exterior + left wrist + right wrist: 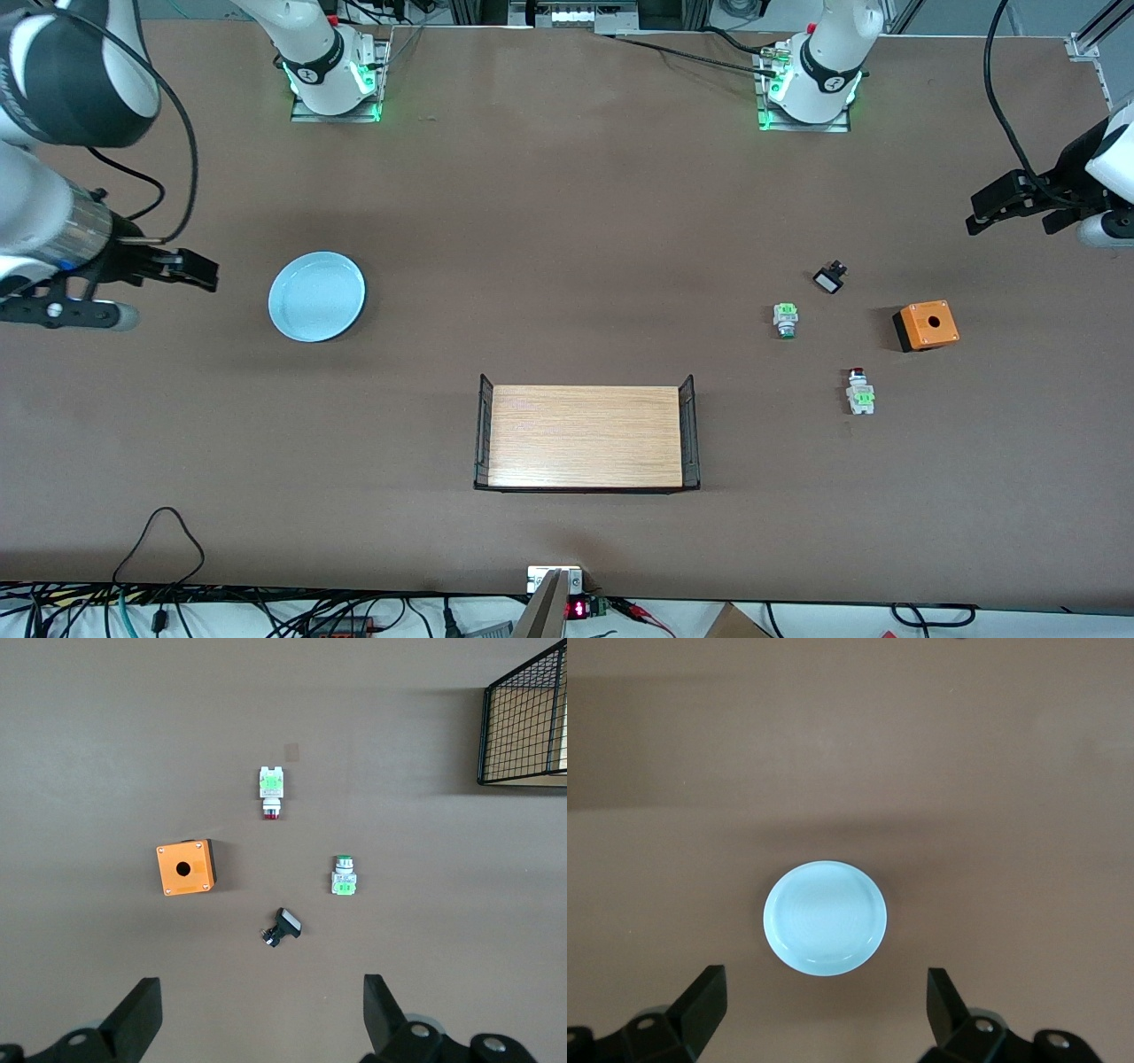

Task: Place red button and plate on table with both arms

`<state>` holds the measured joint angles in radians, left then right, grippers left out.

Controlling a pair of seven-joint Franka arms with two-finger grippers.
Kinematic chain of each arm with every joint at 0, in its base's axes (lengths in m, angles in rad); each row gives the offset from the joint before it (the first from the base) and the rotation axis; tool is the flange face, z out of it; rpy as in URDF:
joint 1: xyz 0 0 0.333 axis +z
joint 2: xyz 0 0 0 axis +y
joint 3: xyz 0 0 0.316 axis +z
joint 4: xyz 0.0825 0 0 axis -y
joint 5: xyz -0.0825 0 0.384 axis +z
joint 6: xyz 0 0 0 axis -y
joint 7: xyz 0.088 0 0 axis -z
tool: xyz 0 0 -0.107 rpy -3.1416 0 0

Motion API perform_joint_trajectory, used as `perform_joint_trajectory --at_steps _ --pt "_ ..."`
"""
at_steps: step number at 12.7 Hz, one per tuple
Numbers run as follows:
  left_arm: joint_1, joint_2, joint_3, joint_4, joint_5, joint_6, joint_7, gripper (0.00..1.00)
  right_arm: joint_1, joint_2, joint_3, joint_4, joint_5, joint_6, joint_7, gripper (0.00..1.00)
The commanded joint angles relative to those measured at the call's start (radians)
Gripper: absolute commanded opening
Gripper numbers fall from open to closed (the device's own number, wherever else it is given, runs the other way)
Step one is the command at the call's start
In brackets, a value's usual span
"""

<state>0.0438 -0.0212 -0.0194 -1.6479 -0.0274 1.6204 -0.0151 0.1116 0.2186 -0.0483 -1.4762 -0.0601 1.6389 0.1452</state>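
Overhead: round pale-blue plate (316, 296) toward right arm's end of brown matte table (567, 221); tiny red-capped push-button switch (858, 391) near orange box (927, 325). Left wrist: left gripper (257, 1014) spread, aloft; centre over switch (271, 793). Right wrist: right gripper (824, 1014) spread above plate (825, 917); take rim.

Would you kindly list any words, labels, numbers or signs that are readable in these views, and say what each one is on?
No text reads clearly.
Red lit digits on the small display at the table edge nearest the front camera: too small to read.
Round marks on the two arm bases: too blurred to read.
Red button, plate, orange box, wooden tray: no lettering visible.
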Motion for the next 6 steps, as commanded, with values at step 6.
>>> perform_joint_trajectory --at_steps 6 --pt "-0.007 0.003 -0.002 0.023 0.018 -0.027 -0.014 1.00 -0.138 -0.039 -0.010 -0.003 -0.003 -0.093 -0.127 1.00"
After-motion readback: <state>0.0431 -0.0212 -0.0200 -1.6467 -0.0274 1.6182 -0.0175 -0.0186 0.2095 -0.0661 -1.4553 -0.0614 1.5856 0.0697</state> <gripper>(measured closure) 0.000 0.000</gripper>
